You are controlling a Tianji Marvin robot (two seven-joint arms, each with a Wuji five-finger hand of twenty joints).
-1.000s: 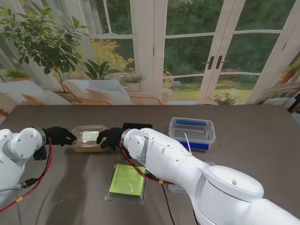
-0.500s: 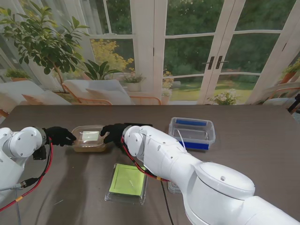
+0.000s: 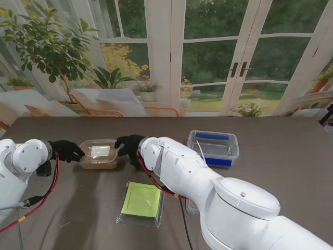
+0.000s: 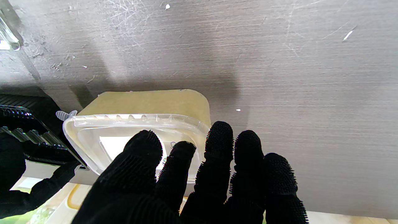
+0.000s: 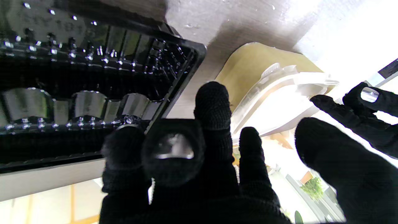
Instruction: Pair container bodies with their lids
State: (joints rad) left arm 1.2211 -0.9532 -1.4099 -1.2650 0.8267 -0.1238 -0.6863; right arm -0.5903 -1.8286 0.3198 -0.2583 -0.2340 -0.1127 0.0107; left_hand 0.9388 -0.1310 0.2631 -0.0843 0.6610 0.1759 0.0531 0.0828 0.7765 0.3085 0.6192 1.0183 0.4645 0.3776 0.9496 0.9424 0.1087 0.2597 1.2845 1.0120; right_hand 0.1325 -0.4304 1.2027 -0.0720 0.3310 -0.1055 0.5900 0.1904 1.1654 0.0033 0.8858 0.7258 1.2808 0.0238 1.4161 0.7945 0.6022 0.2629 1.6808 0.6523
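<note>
While both gloved hands flank it, tan tub (image 3: 99, 154) seems lidded.

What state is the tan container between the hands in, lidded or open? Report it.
Lidded. The clear lid sits over the tan container, its ribbed rim covering the top edge in the left wrist view.

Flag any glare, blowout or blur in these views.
Right wrist: window side blown out white, washing the tub's lid edge; speckled glare on the black tray; near fingers soft. Left wrist: sharp, a soft shadow on the table. Stand: evenly lit.
</note>
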